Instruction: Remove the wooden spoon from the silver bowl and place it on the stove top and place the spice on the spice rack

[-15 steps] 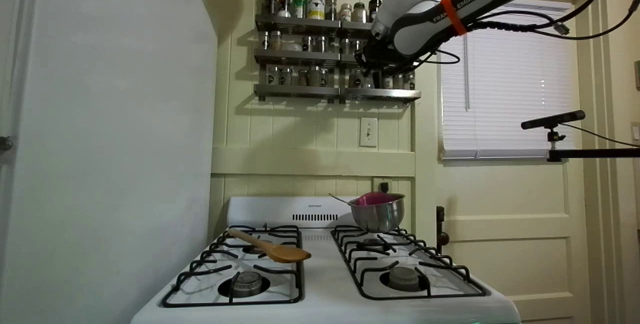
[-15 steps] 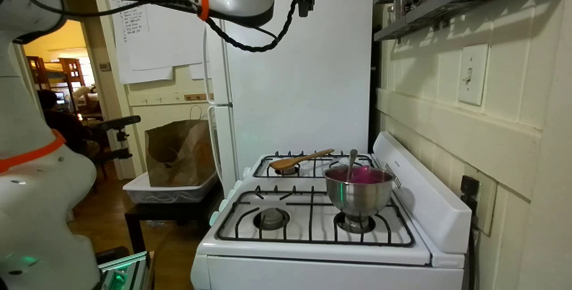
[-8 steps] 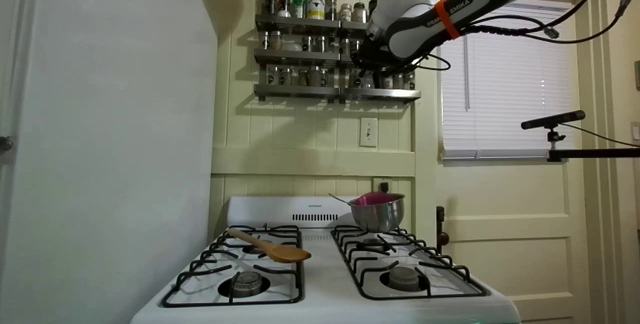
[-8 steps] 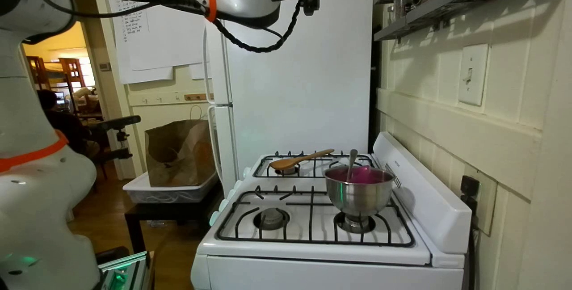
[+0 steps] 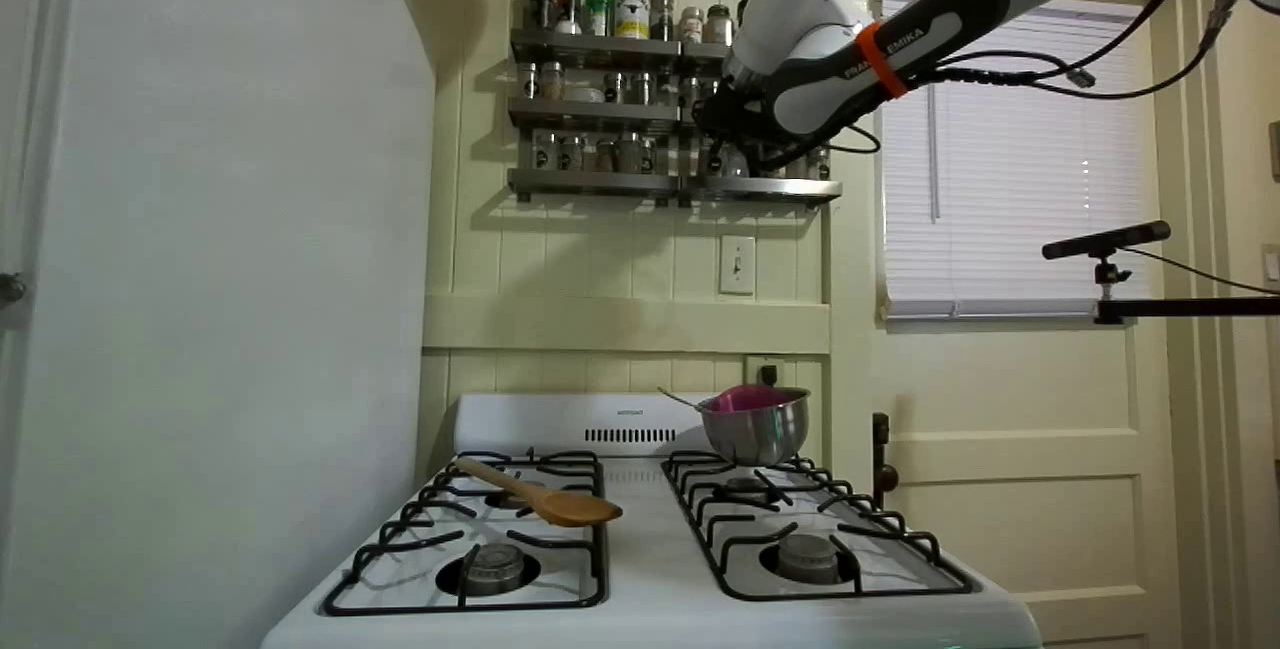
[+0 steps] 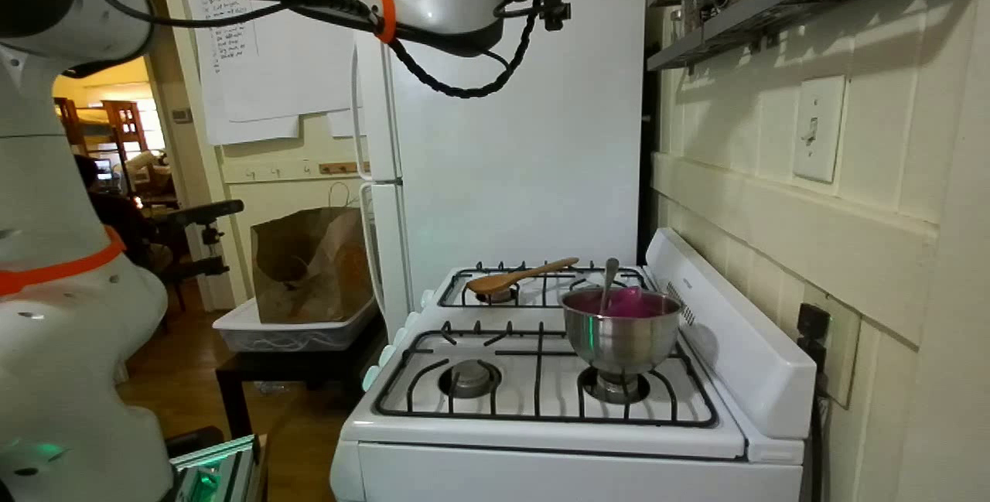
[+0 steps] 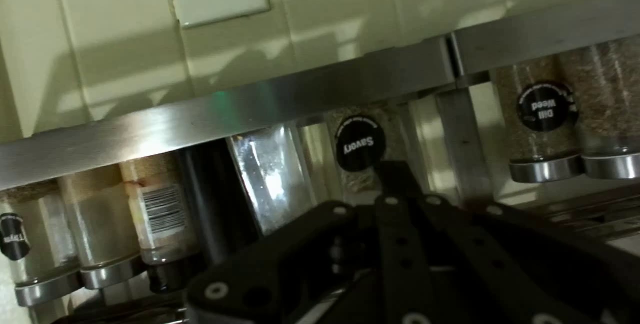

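The wooden spoon [image 5: 555, 503] lay on the left of the stove top [image 5: 635, 549], out of the silver bowl [image 5: 757, 436] at far right, so that part looked done. The Savory jar [image 7: 362, 147], probably the spice meant, stood low on the right of the spice rack [image 5: 645, 117]. Over the last second the fingers [image 7: 398, 179] had moved left and farther in, clenched with nothing seen between them, perhaps to nudge that jar; contact was unclear. A glass jar [image 7: 272, 179] close on its right gave little room that way.

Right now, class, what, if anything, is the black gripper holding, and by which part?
Nothing is held: the black gripper is shut in front of the clear cylindrical jar labelled Savory.
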